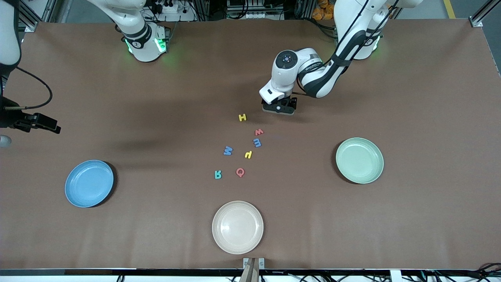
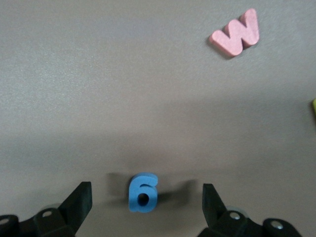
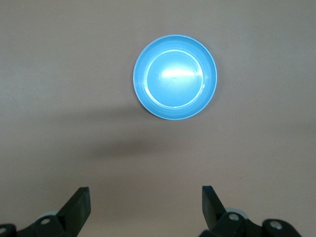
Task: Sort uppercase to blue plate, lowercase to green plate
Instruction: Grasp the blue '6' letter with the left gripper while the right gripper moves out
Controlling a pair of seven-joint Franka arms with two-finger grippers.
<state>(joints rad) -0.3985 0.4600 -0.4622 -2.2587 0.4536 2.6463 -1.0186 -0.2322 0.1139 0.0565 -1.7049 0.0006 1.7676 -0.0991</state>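
The left gripper (image 2: 143, 207) is held low, jaws spread wide on either side of the blue g (image 2: 143, 192), which lies untouched on the table, bottom centre of its wrist view. The right gripper (image 3: 143, 207), jaws released and empty, hangs above the blue plate (image 3: 175, 77).

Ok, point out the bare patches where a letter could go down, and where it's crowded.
All three plates are bare: blue plate, green plate, cream plate. Bare cloth lies between the letter cluster and each plate. Crowded: red w, blue m and the yellow hooked letter sit close together.
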